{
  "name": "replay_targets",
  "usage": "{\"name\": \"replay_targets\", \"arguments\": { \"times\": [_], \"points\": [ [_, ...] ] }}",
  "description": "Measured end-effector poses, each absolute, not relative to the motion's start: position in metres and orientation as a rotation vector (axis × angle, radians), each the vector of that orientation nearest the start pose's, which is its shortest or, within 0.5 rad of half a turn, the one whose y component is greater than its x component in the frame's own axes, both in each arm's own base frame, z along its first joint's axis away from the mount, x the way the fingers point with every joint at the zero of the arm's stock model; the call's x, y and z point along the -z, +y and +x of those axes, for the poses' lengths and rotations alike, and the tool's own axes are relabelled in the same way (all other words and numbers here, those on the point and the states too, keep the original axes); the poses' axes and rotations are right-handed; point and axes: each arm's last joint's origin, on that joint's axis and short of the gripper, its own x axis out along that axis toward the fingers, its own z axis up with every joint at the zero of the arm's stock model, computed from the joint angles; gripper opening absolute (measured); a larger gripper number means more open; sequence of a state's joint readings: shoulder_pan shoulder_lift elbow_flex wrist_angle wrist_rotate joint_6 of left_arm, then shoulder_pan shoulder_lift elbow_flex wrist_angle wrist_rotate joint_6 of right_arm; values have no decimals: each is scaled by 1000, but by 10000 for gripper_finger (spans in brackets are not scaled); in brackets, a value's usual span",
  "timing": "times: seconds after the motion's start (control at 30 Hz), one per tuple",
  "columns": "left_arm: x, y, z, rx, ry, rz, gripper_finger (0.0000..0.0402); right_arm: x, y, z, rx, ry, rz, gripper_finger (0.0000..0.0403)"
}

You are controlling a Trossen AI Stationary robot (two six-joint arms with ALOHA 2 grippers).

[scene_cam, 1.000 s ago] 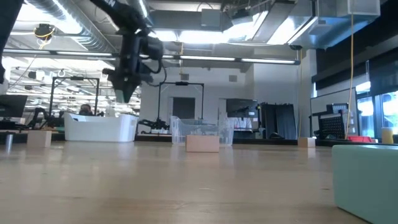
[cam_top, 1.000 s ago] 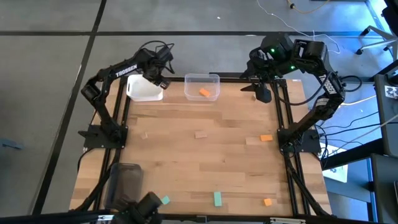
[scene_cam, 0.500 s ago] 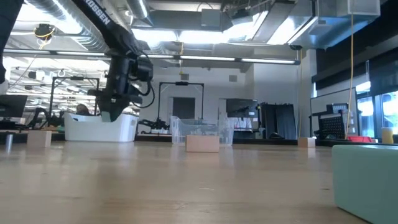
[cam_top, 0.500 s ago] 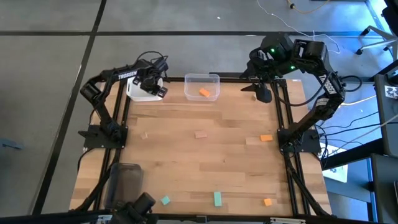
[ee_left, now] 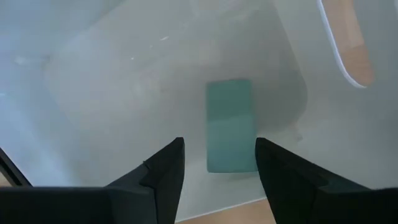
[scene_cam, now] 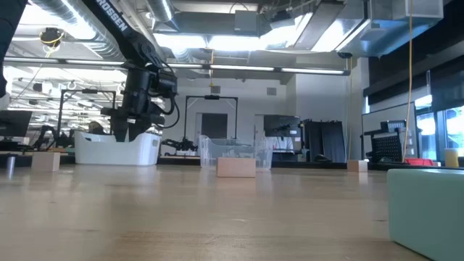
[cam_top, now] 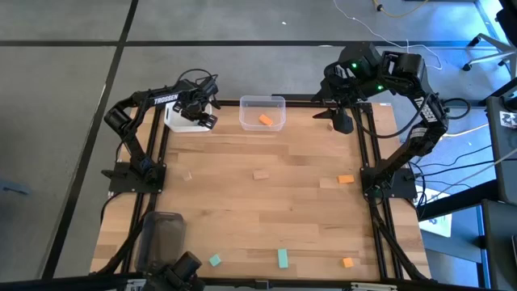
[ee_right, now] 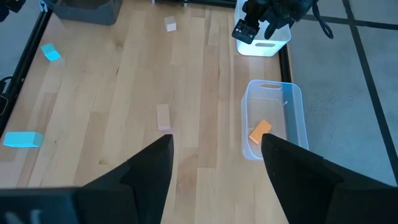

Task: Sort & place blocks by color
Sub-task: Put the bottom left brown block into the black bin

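Left gripper [ee_left: 217, 163]: hung over the white bin [cam_top: 179, 123], jaws apart, holding nothing.
Teal bar [ee_left: 231, 124]: lay on the white bin's floor.
Right gripper [ee_right: 214, 163]: waited above the table's far right corner, jaws apart.
Clear bin [cam_top: 262, 112]: held one orange block [cam_top: 265, 120].
Table [cam_top: 242, 210]: pale wood planks, with tan, orange and teal blocks scattered well apart.
Dark bin [cam_top: 162, 237]: near left corner, contents hard to make out.
Room: grey floor, lit ceiling, cables by the right arm.

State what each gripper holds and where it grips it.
Nothing. The left gripper is open above the teal block lying in the white bin; the right gripper is open, empty.
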State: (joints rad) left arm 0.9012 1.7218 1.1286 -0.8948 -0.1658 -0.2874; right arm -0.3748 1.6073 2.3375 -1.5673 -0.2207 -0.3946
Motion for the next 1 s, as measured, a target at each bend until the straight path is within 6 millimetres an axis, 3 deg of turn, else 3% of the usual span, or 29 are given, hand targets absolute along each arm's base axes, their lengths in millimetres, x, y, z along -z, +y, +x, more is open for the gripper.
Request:
{"name": "replay_targets", "arguments": {
  "times": [0.2, 0.4, 0.7, 1.0],
  "points": [
    [-185, 240, 184, -1066, 1331, -765, 188, -504, -81, 222, -15, 812, -127, 245],
    [-216, 222, 179, -1014, 1303, -696, 188, -504, -81, 222, -15, 813, -126, 245],
    [-276, 154, 175, -831, 1245, -517, 188, -504, -81, 222, -15, 813, -126, 245],
    [-295, 82, 175, -618, 1343, -444, 188, -504, -81, 222, -17, 813, -130, 245]
  ]
}}
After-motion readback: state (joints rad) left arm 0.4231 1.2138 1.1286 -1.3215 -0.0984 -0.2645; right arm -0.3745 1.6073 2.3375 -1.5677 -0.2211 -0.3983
